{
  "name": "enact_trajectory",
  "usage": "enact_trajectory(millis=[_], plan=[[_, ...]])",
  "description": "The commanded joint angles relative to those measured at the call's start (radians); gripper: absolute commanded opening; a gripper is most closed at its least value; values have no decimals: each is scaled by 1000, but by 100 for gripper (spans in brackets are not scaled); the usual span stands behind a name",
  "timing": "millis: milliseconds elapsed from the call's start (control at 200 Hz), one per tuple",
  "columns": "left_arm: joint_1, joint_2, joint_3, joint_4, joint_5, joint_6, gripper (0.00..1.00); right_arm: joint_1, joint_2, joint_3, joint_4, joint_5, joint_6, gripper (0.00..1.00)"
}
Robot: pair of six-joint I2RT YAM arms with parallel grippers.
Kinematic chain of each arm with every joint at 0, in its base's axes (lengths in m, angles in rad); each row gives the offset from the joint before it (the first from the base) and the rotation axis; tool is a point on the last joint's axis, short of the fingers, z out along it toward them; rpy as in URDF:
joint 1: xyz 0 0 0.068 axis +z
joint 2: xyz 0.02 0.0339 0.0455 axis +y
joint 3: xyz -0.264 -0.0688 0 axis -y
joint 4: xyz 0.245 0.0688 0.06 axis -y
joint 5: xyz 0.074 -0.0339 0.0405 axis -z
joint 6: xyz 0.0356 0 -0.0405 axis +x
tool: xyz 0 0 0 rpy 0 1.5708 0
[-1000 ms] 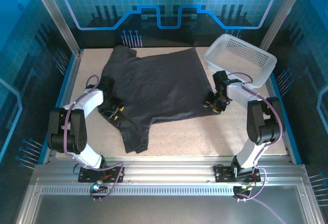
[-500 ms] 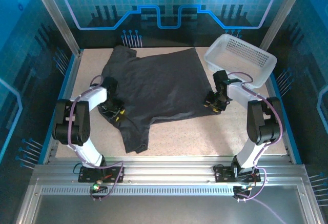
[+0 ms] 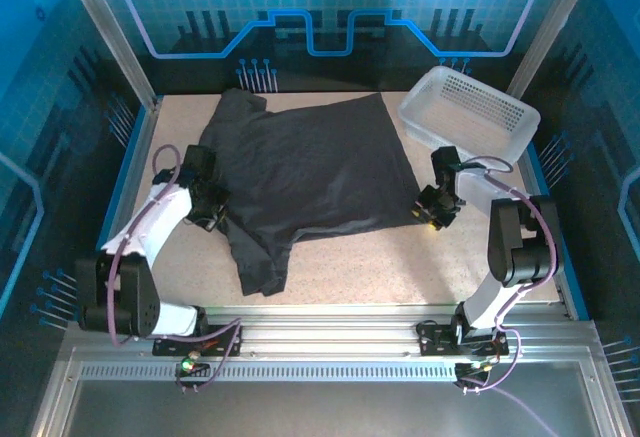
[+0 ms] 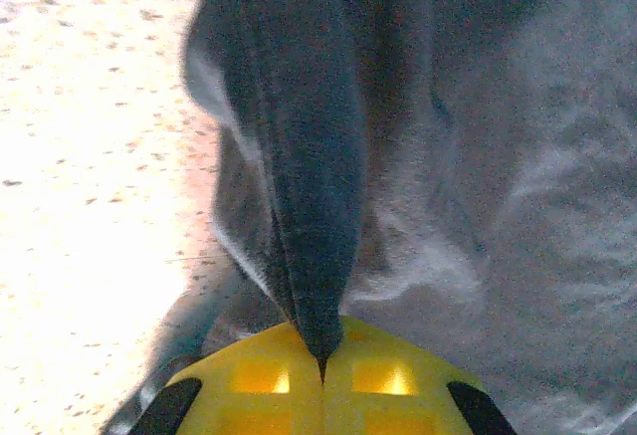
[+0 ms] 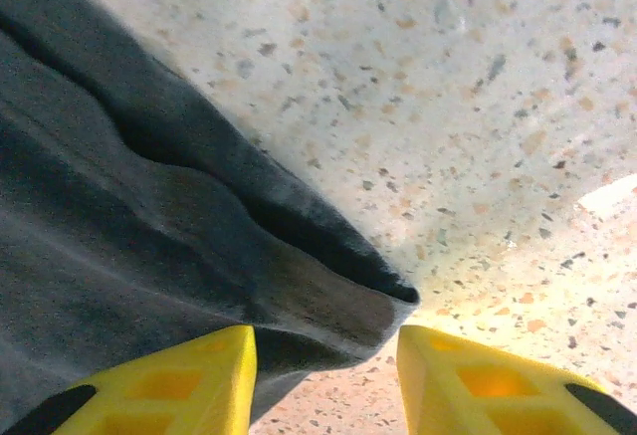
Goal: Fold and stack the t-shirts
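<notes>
So the left gripper is clamped tight on the t-shirt. From the left wrist cam its two yellow fingers meet with a ridge of dark cloth pinched between them, and that ridge runs straight out ahead of the tips. Off to that gripper's left is bare speckled table; to its right it's all wrinkled shirt.

The right gripper has its jaws apart. A corner of the shirt lies flat on the table in the gap between them, closer to the right-hand finger, and nothing's pinching it. The rest of the cloth spreads away to that gripper's left.

The shirt lies spread out between the two grippers. The white perforated basket sits just beyond the right gripper, not touching it.
</notes>
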Motion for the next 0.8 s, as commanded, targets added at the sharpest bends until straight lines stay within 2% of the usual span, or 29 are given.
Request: enact_trajectory(millis=[0, 155, 270, 455, 510, 560, 590, 635, 655, 715, 795], plan=[[60, -56, -58, -74, -51, -8, 0, -8, 34, 2, -6, -6, 24, 33], [182, -141, -126, -48, -26, 57, 0, -15, 86, 14, 1, -3, 23, 12], [231, -156, -169, 2, -42, 134, 0, -15, 89, 24, -1, 15, 26, 0], [305, -125, -252, 156, -14, 221, 2, -14, 70, 38, -4, 26, 1, 0], [337, -119, -264, 208, 18, 269, 8, -16, 68, 43, -5, 26, -12, 0], [347, -113, -251, 201, -11, 302, 15, -15, 64, 49, -13, 29, -24, 0], [353, -108, -245, 197, -24, 324, 25, -15, 62, 52, -15, 28, -31, 0], [359, -101, -239, 199, -23, 347, 53, -14, 58, 55, -21, 25, -44, 0], [363, -101, -238, 199, -21, 354, 59, -15, 58, 59, -23, 23, -50, 0], [365, -111, -247, 215, -2, 368, 62, -16, 53, 69, -45, 24, -65, 0], [365, -130, -272, 259, 43, 378, 64, -14, 29, 70, -59, 31, -88, 16]])
